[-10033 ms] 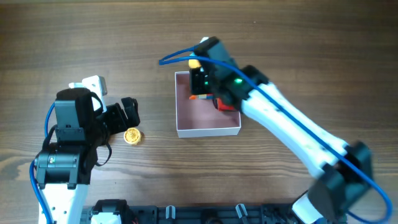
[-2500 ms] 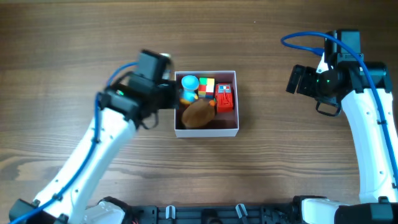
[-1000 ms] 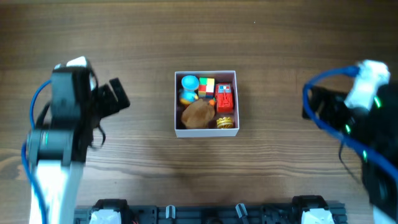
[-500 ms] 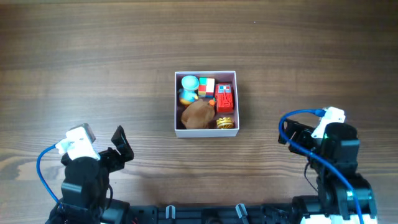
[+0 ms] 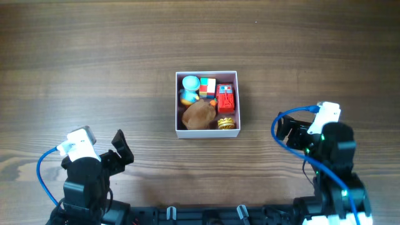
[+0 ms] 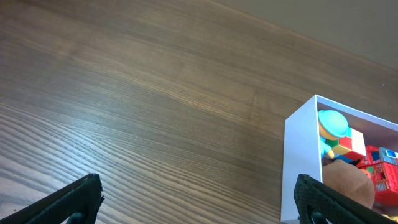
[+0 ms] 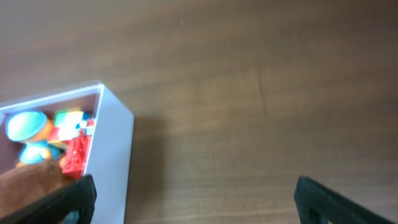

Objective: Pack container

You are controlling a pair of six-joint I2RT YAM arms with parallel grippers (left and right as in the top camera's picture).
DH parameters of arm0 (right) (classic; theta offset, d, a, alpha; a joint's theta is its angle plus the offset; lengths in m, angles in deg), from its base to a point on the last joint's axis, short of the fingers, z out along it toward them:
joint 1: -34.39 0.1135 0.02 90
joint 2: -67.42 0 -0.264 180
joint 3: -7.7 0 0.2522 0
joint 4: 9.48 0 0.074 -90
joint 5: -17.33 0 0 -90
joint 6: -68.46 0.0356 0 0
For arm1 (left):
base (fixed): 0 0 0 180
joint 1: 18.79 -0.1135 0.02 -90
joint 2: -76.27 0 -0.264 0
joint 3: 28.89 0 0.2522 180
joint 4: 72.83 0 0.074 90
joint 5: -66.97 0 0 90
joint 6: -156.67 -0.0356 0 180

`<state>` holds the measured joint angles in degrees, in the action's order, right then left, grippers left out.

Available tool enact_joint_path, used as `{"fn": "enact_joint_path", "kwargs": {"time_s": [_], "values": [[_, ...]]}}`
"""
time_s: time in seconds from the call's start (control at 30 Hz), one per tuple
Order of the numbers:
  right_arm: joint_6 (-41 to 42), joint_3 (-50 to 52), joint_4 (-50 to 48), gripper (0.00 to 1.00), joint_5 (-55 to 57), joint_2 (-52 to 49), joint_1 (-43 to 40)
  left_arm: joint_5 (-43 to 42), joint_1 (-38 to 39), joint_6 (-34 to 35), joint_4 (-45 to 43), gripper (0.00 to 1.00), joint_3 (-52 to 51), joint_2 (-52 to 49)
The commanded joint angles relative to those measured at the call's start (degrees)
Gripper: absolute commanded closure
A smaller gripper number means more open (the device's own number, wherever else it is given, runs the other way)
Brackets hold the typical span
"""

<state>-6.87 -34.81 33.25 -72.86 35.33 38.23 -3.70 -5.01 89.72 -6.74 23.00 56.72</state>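
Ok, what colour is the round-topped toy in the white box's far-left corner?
The round-topped toy has a light blue top over orange; overhead shows it best.

Bare wooden table [image 5: 125,56] rings the container [image 5: 207,132] on every side, so its open top can be reached from 12, 3, 6 or 9 o'clock. Only the arms stand on those approaches. The left gripper [image 5: 122,150] sits at about 8 o'clock of the box and the right gripper [image 5: 282,129] at about 4 o'clock, both well apart from it with fingers spread wide. Inside, toys crowd the floor: a brown lump [image 5: 199,115] fills the 7 o'clock corner, and a red toy [image 5: 225,99] lines the 3 o'clock wall.
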Motion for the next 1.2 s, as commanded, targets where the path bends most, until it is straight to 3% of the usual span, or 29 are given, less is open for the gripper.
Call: {"fn": "enact_joint_path", "kwargs": {"time_s": [0.0, 0.23, 0.3, 0.5, 1.03, 1.17], "values": [[-5.6, 9.0, -8.8, 0.0, -2.0, 14.1, 0.3, 0.9, 0.2, 0.3, -0.2, 0.0, -0.3, 0.0], [-8.7, 24.5, -35.5, 0.0, -8.3, 29.9, 0.3, 0.9, 0.2, 0.3, -0.2, 0.0, -0.3, 0.0], [-8.9, 27.1, -37.4, 0.0, -8.8, 31.9, 0.3, 0.9, 0.2, 0.3, -0.2, 0.0, -0.3, 0.0], [-8.1, 28.5, -29.3, 0.0, -6.3, 31.9, 0.3, 0.9, 0.2, 0.3, -0.2, 0.0, -0.3, 0.0], [-8.1, 28.5, -29.4, 0.0, -6.3, 31.1, 0.3, 0.9, 0.2, 0.3, -0.2, 0.0, -0.3, 0.0], [-8.1, 28.5, -29.4, 0.0, -6.3, 31.1, 0.3, -0.7, -8.2, -3.3, 1.5, 0.0, -0.3, 3.5]]}}
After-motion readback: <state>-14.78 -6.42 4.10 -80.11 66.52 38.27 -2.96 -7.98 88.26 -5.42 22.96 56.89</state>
